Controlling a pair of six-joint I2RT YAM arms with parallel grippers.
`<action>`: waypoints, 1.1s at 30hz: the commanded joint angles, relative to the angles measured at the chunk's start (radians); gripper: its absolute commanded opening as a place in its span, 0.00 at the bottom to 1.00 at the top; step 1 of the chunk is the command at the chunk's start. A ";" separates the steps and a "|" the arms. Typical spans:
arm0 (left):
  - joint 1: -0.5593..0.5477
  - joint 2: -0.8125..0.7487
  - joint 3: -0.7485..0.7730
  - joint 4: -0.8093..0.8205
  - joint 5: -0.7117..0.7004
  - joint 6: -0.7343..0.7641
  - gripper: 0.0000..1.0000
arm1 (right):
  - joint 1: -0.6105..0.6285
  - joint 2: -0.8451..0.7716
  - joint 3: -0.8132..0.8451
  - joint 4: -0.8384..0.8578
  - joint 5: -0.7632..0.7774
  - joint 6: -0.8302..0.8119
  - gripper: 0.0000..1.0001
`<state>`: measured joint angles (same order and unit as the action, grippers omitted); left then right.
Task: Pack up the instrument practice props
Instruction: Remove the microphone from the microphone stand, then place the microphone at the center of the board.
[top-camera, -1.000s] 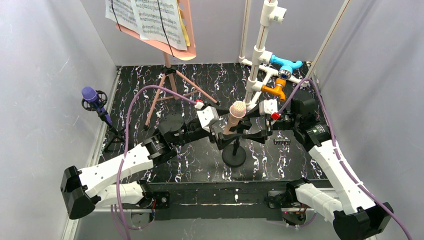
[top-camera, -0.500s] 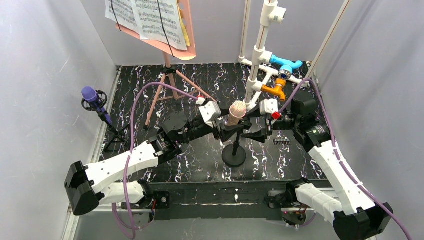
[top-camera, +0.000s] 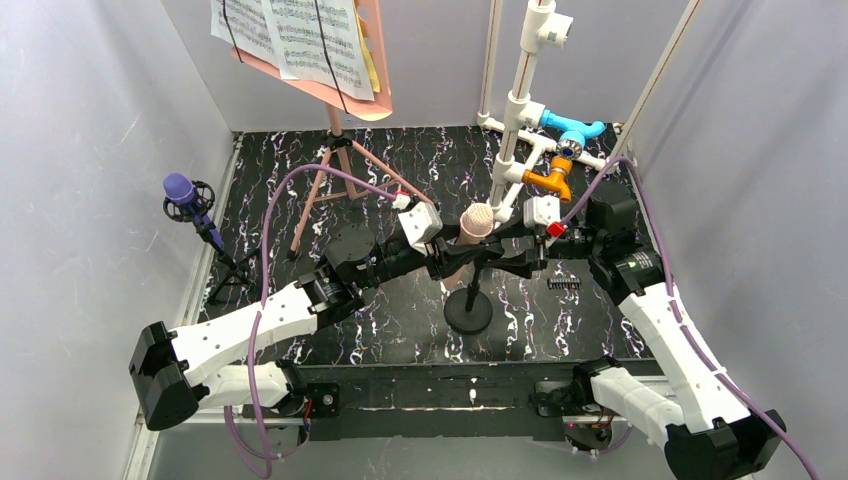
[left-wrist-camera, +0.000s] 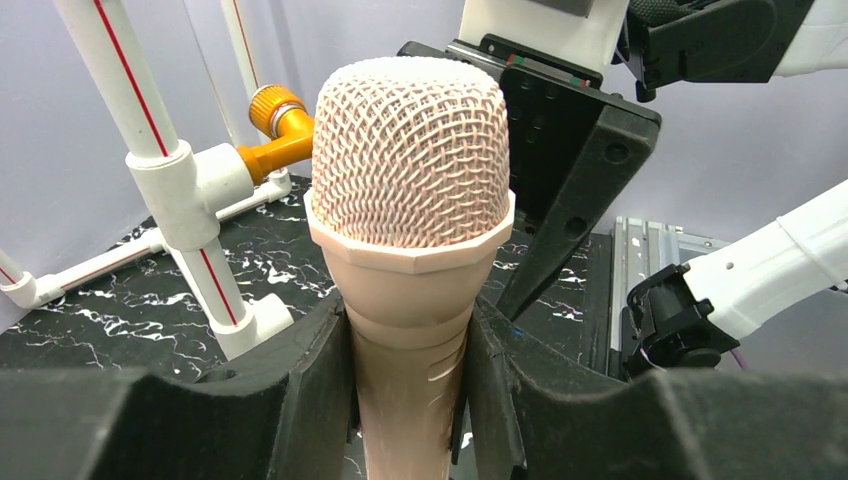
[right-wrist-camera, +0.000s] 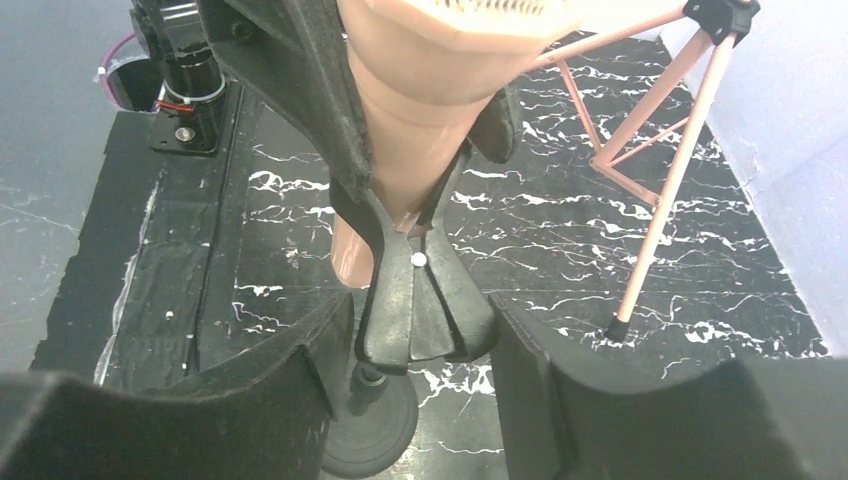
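The beige microphone (top-camera: 476, 222) (left-wrist-camera: 410, 200) (right-wrist-camera: 420, 110) stands tilted in the black clip (right-wrist-camera: 415, 300) of a round-based stand (top-camera: 468, 312) at mid-table. My left gripper (top-camera: 455, 262) (left-wrist-camera: 408, 340) is shut on the microphone's body just below the head, both pads pressed against it. From the right, my right gripper (top-camera: 492, 258) (right-wrist-camera: 420, 340) straddles the clip, open, with a thin gap on its left side. The purple microphone (top-camera: 180, 190) sits on a small black tripod (top-camera: 228, 275) at the left wall. The pink sheet-music holder (top-camera: 350, 95) with printed pages (top-camera: 295, 35) stands at the back.
The white pipe frame (top-camera: 520, 100) (left-wrist-camera: 170, 170) with blue and orange fittings (top-camera: 553, 180) rises close behind the beige microphone. The holder's pink tripod legs (top-camera: 335, 180) (right-wrist-camera: 660, 190) spread over the back left. A small black ridged piece (top-camera: 565, 284) lies under the right arm.
My left arm has reached in and its jaws have closed onto the beige microphone. The right jaws have narrowed around the stand's clip. The microphone has tilted slightly.
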<state>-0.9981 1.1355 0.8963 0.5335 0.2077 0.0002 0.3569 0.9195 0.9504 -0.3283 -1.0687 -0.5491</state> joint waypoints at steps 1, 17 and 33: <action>-0.003 -0.027 0.027 0.046 -0.019 0.008 0.00 | -0.011 -0.027 -0.016 0.032 -0.027 0.008 0.54; -0.002 -0.132 0.000 0.044 -0.045 0.014 0.00 | -0.036 -0.045 -0.044 0.033 0.009 0.010 0.02; -0.003 -0.362 -0.088 -0.171 -0.143 0.013 0.00 | -0.053 -0.054 -0.064 0.060 0.004 0.064 0.81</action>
<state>-1.0012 0.8185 0.8215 0.4191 0.1211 0.0040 0.3141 0.8757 0.8993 -0.2615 -1.0740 -0.4908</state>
